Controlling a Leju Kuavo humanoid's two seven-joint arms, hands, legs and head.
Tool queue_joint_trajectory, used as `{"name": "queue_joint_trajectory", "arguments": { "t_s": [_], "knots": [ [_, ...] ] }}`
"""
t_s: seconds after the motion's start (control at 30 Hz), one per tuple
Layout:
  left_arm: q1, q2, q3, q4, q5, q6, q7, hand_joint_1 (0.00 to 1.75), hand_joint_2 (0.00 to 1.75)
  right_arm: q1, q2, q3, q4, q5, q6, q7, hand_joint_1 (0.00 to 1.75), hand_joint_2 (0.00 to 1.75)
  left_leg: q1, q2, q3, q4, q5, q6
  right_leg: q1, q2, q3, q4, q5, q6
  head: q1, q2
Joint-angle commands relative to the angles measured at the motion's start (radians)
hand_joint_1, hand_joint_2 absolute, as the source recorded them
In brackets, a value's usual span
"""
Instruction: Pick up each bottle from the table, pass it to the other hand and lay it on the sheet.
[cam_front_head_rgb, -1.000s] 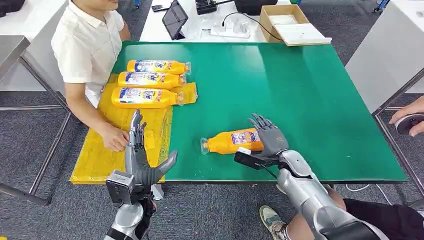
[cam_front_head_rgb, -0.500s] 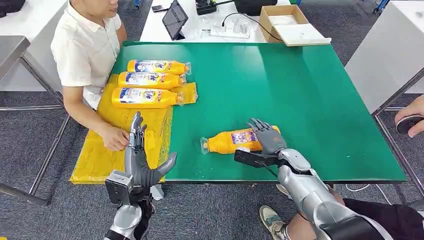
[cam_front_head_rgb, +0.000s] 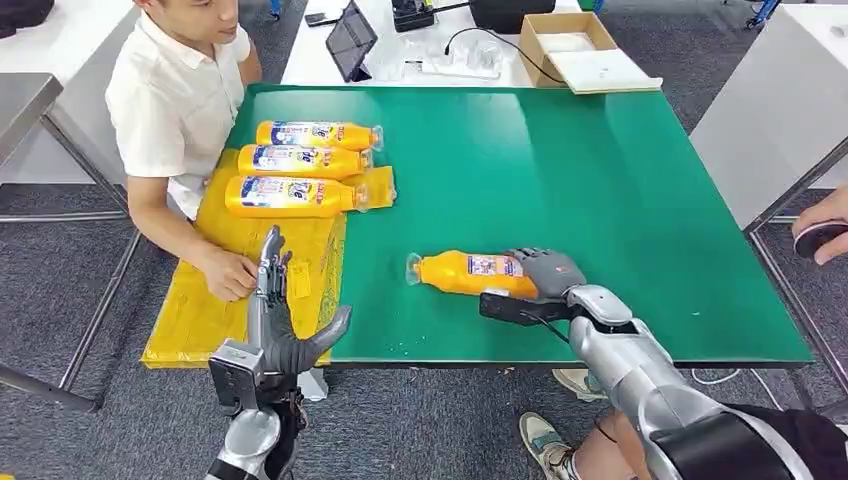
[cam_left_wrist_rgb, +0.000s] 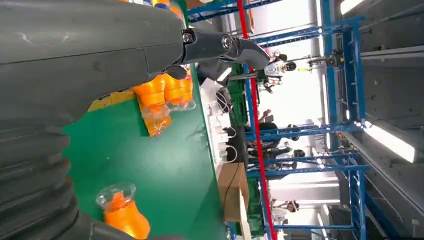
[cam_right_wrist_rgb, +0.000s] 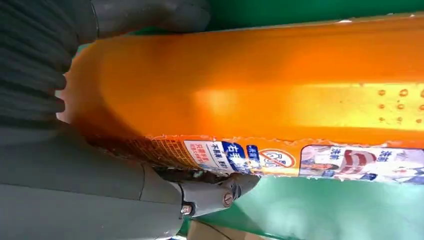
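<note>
the right hand (cam_front_head_rgb: 545, 272) is wrapped around the bottom end of an orange bottle (cam_front_head_rgb: 470, 273) lying on the green table (cam_front_head_rgb: 600, 180).

the bottle is on its side near the front edge of the table, with its clear cap pointing toward the yellow sheet (cam_front_head_rgb: 240, 262). in the right wrist view the fingers (cam_right_wrist_rgb: 210, 192) and thumb press on both sides of it. the left hand (cam_front_head_rgb: 275, 318) is held up with fingers apart and holds nothing, at the sheet's front edge. three more bottles (cam_front_head_rgb: 295, 162) lie side by side at the far end of the sheet. a person's hand (cam_front_head_rgb: 230, 276) rests on the sheet.
</note>
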Motion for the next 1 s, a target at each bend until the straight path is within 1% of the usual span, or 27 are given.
{"name": "queue_joint_trajectory", "arguments": {
  "t_s": [0.03,0.07,0.2,0.23,0.27,0.33,0.4,0.47,0.5,0.53,0.57,0.6,0.63,0.67,0.7,0.73,0.77,0.8,0.87,1.0],
  "knots": [
    [-0.014,0.011,0.042,0.063,0.013,-0.021,0.018,0.0,1.75,-0.026,-0.011,0.094,0.1,0.052,0.01,0.058,1.75,1.75,0.0,0.0,0.003,-0.001,-0.001,-0.001,0.001,-0.001,0.003,-0.001,-0.001,-0.001,0.0,0.0],
    [-0.014,0.011,0.042,0.063,0.013,-0.021,0.018,0.0,1.75,-0.026,-0.011,0.094,0.1,0.052,0.01,0.058,1.75,1.75,0.001,0.001,0.005,-0.002,-0.001,-0.002,0.001,-0.001,0.005,-0.002,-0.001,-0.002,0.0,0.0],
    [-0.014,0.011,0.042,0.063,0.013,-0.021,0.018,0.0,1.75,-0.026,-0.011,0.094,0.1,0.052,0.01,0.058,1.75,1.75,0.0,0.0,0.003,-0.001,0.0,-0.001,0.0,-0.001,0.003,-0.001,-0.001,-0.001,0.0,0.0],
    [-0.012,0.012,0.042,0.058,0.013,-0.021,0.018,0.0,1.75,-0.021,-0.012,0.083,0.096,0.038,0.005,0.041,1.75,1.75,0.001,0.0,0.004,-0.002,-0.001,-0.002,0.001,-0.002,0.005,-0.002,-0.001,-0.002,0.0,0.0],
    [-0.011,0.013,0.042,0.057,0.014,-0.022,0.019,0.0,1.75,-0.016,-0.011,0.067,0.09,0.018,-0.004,0.015,1.75,1.75,0.001,0.0,0.004,-0.001,-0.001,-0.001,0.001,-0.002,0.004,-0.002,-0.001,-0.002,0.0,0.0],
    [-0.006,0.014,0.042,0.048,0.014,-0.019,0.011,0.0,1.75,0.009,0.001,0.006,0.066,-0.058,-0.033,-0.073,1.75,1.75,0.001,0.0,0.004,-0.002,-0.001,-0.002,0.001,-0.002,0.005,-0.002,-0.001,-0.002,0.0,0.0],
    [0.007,0.008,0.044,0.019,0.022,-0.007,-0.004,0.0,1.75,0.047,0.033,-0.073,0.024,-0.152,-0.106,-0.171,1.75,1.75,0.001,0.0,0.004,-0.002,-0.001,-0.001,0.001,-0.002,0.004,-0.002,-0.001,-0.002,0.0,0.0],
    [0.02,0.006,0.041,-0.002,0.029,-0.005,-0.003,0.0,1.75,0.075,0.059,-0.119,-0.013,-0.206,-0.151,-0.225,1.75,1.75,0.001,0.0,0.004,-0.002,-0.001,-0.001,0.001,-0.001,0.004,-0.002,-0.001,-0.002,0.0,0.0],
    [0.033,-0.001,0.043,-0.021,0.054,-0.005,0.005,0.0,1.75,0.111,0.091,-0.17,-0.073,-0.276,-0.177,-0.291,1.75,1.75,0.001,0.002,0.003,-0.001,-0.001,-0.001,0.002,0.001,0.004,-0.002,-0.001,-0.002,0.0,0.0],
    [0.041,-0.006,0.045,-0.028,0.079,-0.013,0.015,0.0,1.75,0.133,0.106,-0.19,-0.112,-0.306,-0.191,-0.315,1.75,1.75,0.001,0.003,0.004,-0.002,-0.002,-0.002,0.001,0.002,0.004,-0.002,-0.001,-0.002,0.0,0.0],
    [0.054,-0.01,0.044,-0.041,0.139,-0.046,0.046,0.0,1.75,0.176,0.125,-0.196,-0.2,-0.33,-0.22,-0.331,1.75,1.75,0.001,0.003,0.003,-0.001,-0.002,-0.002,0.002,0.002,0.004,-0.002,-0.001,-0.002,0.001,0.0],
    [0.07,-0.009,0.036,-0.036,0.345,-0.202,0.202,0.0,1.75,0.236,0.138,-0.203,-0.324,-0.354,-0.287,-0.339,1.75,1.75,0.002,0.006,0.003,-0.001,-0.002,-0.002,0.002,0.004,0.003,-0.001,0.0,-0.002,0.0,0.0],
    [0.078,-0.004,0.029,-0.029,0.405,-0.243,0.228,0.0,1.75,0.271,0.147,-0.204,-0.406,-0.386,-0.293,-0.349,1.75,1.75,0.002,0.008,0.004,-0.002,-0.003,-0.003,0.002,0.005,0.003,-0.001,-0.001,-0.003,0.0,0.0],
    [0.085,0.004,0.02,-0.024,0.407,-0.238,0.209,0.0,1.75,0.303,0.155,-0.198,-0.486,-0.415,-0.298,-0.359,1.75,1.75,0.001,0.006,0.002,-0.002,-0.002,-0.002,0.002,0.004,0.001,-0.001,-0.001,-0.002,0.0,0.0],
    [0.088,0.006,0.016,-0.022,0.387,-0.218,0.182,0.0,1.75,0.323,0.159,-0.191,-0.537,-0.426,-0.307,-0.362,1.75,1.75,0.002,0.007,0.003,-0.002,-0.003,-0.003,0.002,0.004,0.002,-0.001,-0.002,-0.003,0.0,0.0],
    [0.09,0.009,0.012,-0.021,0.368,-0.197,0.162,0.0,1.75,0.36,0.169,-0.18,-0.632,-0.445,-0.329,-0.367,1.75,1.75,0.001,0.004,0.001,-0.001,-0.002,-0.002,0.002,0.002,0.0,0.0,-0.001,-0.002,0.0,0.0],
    [0.091,0.01,0.015,-0.017,0.369,-0.193,0.164,0.0,1.75,0.395,0.18,-0.17,-0.717,-0.458,-0.359,-0.376,1.75,1.75,0.002,0.005,0.003,-0.001,-0.004,-0.003,0.003,0.002,0.002,0.0,-0.003,-0.003,0.0,0.0],
    [0.089,0.009,0.02,-0.008,0.367,-0.186,0.167,0.0,1.75,0.426,0.191,-0.158,-0.79,-0.478,-0.373,-0.382,1.75,1.75,0.004,0.003,-0.003,-0.001,-0.002,-0.003,0.004,0.002,-0.003,0.0,-0.002,-0.002,0.0,0.0],
    [0.087,0.013,0.014,0.008,0.352,-0.178,0.167,0.0,1.75,0.459,0.203,-0.139,-0.864,-0.493,-0.395,-0.395,1.75,1.75,0.004,0.003,-0.003,-0.001,-0.002,-0.003,0.004,0.001,-0.003,0.001,-0.002,-0.003,0.0,0.0],
    [0.091,0.018,0.003,0.01,0.34,-0.205,0.146,0.0,1.75,0.467,0.202,-0.106,-0.875,-0.493,-0.396,-0.391,1.75,1.75,0.004,0.002,-0.001,-0.001,-0.004,-0.003,0.004,0.001,-0.001,0.001,-0.004,-0.004,0.0,0.0]
  ]
}}
